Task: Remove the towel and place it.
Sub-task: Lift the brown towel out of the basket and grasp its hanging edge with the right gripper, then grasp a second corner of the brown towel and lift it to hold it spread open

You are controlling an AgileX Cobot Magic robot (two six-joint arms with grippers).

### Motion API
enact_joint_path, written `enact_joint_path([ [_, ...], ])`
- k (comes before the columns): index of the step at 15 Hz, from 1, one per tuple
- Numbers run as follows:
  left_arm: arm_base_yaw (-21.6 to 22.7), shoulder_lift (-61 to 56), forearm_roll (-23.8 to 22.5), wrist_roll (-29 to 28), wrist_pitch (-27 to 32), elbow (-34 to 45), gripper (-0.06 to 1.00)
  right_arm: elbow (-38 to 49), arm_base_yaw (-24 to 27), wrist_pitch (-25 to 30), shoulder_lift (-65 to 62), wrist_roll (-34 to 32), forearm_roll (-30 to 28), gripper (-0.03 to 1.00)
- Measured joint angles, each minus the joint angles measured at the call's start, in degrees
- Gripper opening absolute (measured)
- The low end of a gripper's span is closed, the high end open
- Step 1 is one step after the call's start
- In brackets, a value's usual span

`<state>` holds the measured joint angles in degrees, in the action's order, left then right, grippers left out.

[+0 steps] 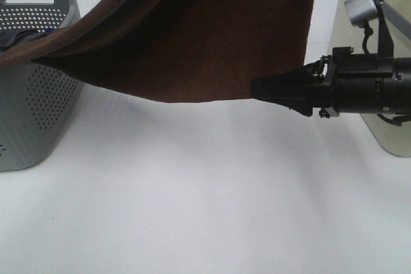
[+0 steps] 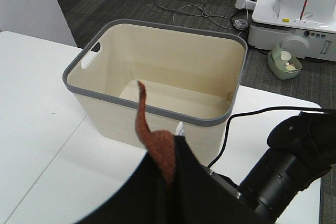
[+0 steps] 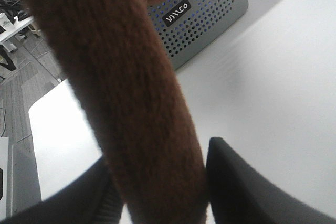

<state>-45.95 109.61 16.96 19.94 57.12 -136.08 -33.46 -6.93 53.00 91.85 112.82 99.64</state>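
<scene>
We see the towel (image 1: 212, 36) up in the air, a big brown sheet hanging across the top of the high cam view. One end trails down & left onto the grey basket (image 1: 38, 113), draped over its rim, w/ dark clothes (image 1: 22, 36) showing inside. The rest rises out of the top of the frame. Its bottom hem hangs clear above the white table (image 1: 205, 210), not touching it.

L gripper (image 2: 169, 155): closed tight on the towel. In the L wrist cam a narrow brown tip of cloth pokes up from btw its black jaws, pinched there. Past it stands the beige basket (image 2: 173, 56) w/ a grey rim, its open top toward the cam. The R arm (image 2: 283, 177) lies just beside that basket.

R gripper (image 1: 257, 88): comes in level from the right of the high view, tip right at the towel's lower right corner. The R wrist cam shows a thick fold of towel running btw its jaws, one of the black fingers (image 3: 247, 182) on each side, jaws partway apart. The cloth fills the gap, but we can't tell if the pads are pressing it or only flanking it.

The grey basket is perforated, w/ a dark label on its side. The two baskets sit well apart at opposite edges of the high view, towel hanging btw them.
</scene>
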Motion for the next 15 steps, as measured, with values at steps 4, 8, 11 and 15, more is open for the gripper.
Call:
enact_joint_path([
  [4,0.0,0.0,-2.0,0.0,0.0,0.0,0.00,0.0,0.0,-0.5,-2.6,-0.4,0.0,0.40],
  [8,0.0,0.0,-2.5,0.0,0.0,0.0,0.00,0.0,0.0,-6.2,-5.0,-3.4,0.1,0.26],
  [11,0.0,0.0,-2.5,0.0,0.0,0.0,0.00,0.0,0.0,-6.4,-5.0,-4.5,0.0,0.00],
  [15,0.0,0.7,-5.8,-4.1,-1.3,0.0,0.00,-1.1,0.0,-6.1,-5.1,-12.0,-1.0,0.00],
])
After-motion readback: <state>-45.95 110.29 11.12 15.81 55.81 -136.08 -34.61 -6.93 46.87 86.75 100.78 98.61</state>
